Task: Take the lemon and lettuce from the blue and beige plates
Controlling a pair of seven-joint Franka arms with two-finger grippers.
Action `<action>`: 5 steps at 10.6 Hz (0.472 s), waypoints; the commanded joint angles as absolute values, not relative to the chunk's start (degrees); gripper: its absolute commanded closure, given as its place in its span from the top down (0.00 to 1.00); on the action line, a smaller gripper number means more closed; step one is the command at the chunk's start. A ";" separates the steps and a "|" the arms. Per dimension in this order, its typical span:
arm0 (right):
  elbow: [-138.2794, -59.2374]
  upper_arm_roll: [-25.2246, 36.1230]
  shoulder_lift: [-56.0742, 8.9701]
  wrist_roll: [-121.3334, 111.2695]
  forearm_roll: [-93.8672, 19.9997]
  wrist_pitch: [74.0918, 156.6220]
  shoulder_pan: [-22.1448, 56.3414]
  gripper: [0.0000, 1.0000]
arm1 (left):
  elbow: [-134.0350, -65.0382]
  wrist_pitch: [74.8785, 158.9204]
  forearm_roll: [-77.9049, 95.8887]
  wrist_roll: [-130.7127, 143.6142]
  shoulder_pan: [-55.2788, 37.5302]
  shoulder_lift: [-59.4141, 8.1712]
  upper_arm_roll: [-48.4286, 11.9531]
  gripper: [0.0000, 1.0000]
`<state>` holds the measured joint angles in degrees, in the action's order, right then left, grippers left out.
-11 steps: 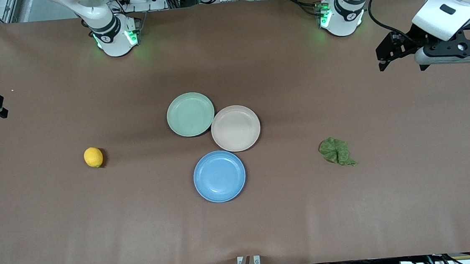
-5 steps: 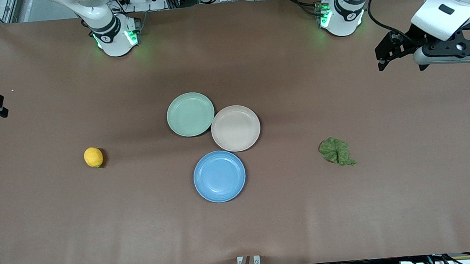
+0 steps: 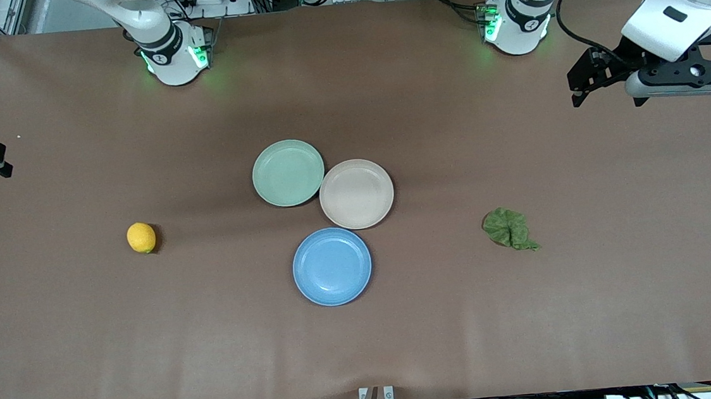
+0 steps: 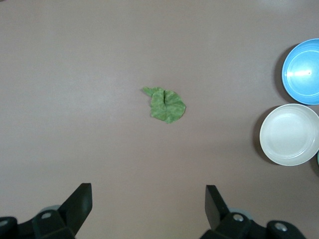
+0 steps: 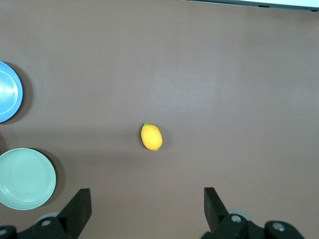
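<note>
Nearest the front camera sits the blue plate, bare. A little farther lies the lettuce, flat on the table toward my left arm's end, and the lemon lies toward my right arm's end, both well apart from the plates. Next comes the beige plate, then the mint plate touching it; both are bare. My left gripper hangs wide open above the table's left-arm end, holding nothing. My right gripper hangs wide open at the right-arm edge, holding nothing.
</note>
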<state>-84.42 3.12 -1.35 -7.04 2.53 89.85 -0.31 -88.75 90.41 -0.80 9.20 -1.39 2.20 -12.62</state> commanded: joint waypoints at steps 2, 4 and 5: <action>-84.20 2.72 -0.62 -6.42 1.32 89.03 -1.14 1.00 | -88.33 89.47 -1.67 7.91 -1.05 2.37 -13.01 1.00; -84.20 2.72 -0.62 -6.42 1.23 88.77 -1.14 1.00 | -88.42 89.47 -1.58 7.82 -1.05 2.11 -13.01 1.00; -84.11 2.72 -0.62 -6.42 1.32 88.07 -1.14 1.00 | -88.42 89.47 -1.50 7.82 -1.05 2.11 -13.01 1.00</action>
